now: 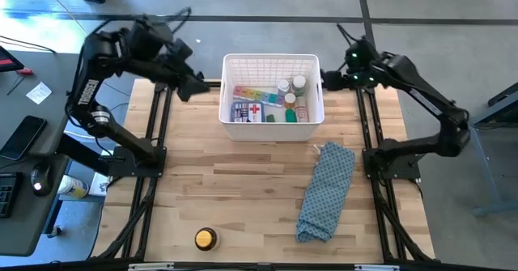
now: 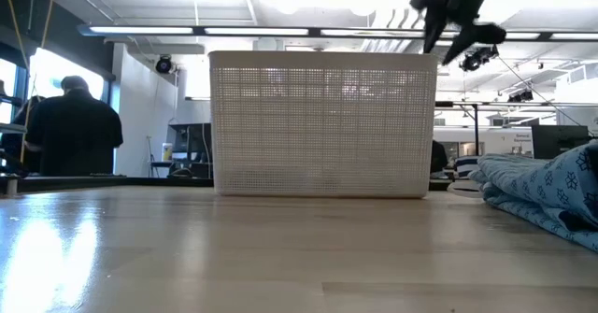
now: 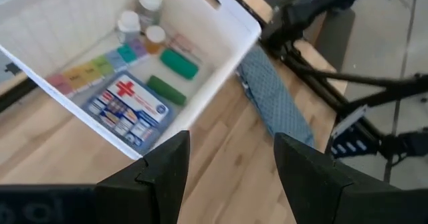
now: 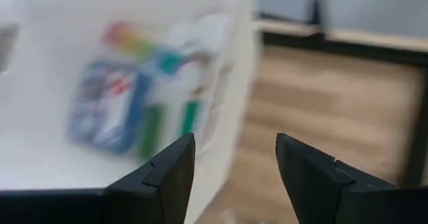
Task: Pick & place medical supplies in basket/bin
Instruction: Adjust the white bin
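Most supplies are seen inside the white basket [image 1: 271,62]; the round yellow tin [image 1: 205,238] is left alone on the bench [image 1: 243,190]. Both end effectors, left [image 3: 227,177] and right [image 4: 234,177], are spread and empty. Risk: the tin may be overlooked or rolled away if nudged.

Bright overhead light, floor glare at left, right wrist view motion-blurred.

Two dark, near-black jointed arms, matte casings throughout. The left arm [image 1: 105,69] carries white lettering down one link (too small to read) and thin black cables looping off it. The right arm [image 1: 421,89] shows small green lights near its wrist. Fingers [image 3: 167,174] are dark, wedge-shaped.
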Controlling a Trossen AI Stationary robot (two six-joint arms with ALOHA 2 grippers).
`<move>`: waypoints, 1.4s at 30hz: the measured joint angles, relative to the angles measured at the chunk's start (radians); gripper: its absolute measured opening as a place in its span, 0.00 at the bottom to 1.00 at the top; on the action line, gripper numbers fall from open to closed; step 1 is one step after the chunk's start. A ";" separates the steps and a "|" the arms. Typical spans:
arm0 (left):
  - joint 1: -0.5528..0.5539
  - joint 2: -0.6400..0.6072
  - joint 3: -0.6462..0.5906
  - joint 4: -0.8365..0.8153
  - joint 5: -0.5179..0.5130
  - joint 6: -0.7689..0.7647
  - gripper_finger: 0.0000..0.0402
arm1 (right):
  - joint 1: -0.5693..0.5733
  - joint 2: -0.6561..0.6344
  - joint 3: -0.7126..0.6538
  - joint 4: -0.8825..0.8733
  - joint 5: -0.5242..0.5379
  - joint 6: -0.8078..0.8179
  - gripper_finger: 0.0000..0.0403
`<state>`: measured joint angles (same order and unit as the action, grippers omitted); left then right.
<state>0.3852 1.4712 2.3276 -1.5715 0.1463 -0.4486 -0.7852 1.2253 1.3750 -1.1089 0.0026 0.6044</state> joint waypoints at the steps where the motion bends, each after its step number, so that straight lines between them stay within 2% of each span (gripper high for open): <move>1: -0.032 0.002 0.000 -0.001 -0.022 -0.019 0.62 | 0.016 -0.022 0.000 -0.002 -0.037 0.010 0.49; 8: -0.263 0.022 0.001 0.000 -0.157 -0.134 0.62 | 0.217 -0.112 0.000 -0.023 -0.300 0.156 0.48; 11: -0.344 0.047 -0.002 0.000 -0.240 -0.189 0.62 | 0.342 -0.097 -0.006 -0.026 -0.327 0.238 0.48; 14: -0.408 0.065 -0.001 0.000 -0.300 -0.238 0.62 | 0.471 -0.079 -0.051 0.051 -0.331 0.316 0.47; 16: -0.444 0.082 0.000 0.005 -0.325 -0.276 0.62 | 0.549 -0.062 -0.095 0.145 -0.305 0.375 0.47; 20: -0.505 0.133 -0.001 0.020 -0.339 -0.349 0.62 | 0.673 -0.052 -0.198 0.385 -0.170 0.529 0.46; 25: -0.545 0.210 0.000 0.026 -0.344 -0.320 0.62 | 0.750 -0.052 -0.335 0.627 0.002 0.656 0.44; 29: -0.543 0.292 -0.001 0.006 -0.370 -0.272 0.62 | 0.775 -0.052 -0.424 0.704 0.056 0.686 0.43; 35: -0.543 0.414 0.000 0.003 -0.340 -0.210 0.62 | 0.773 -0.052 -0.486 0.707 0.045 0.679 0.43; 39: -0.543 0.456 -0.024 0.011 -0.359 -0.178 0.62 | 0.773 -0.052 -0.489 0.668 0.121 0.658 0.42; 42: -0.535 0.471 -0.074 -0.002 -0.438 -0.165 0.62 | 0.772 -0.052 -0.489 0.661 0.205 0.639 0.42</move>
<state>-0.1494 1.9419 2.2531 -1.5732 -0.2920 -0.6135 -0.0135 1.1729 0.8856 -0.4479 0.2075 1.2429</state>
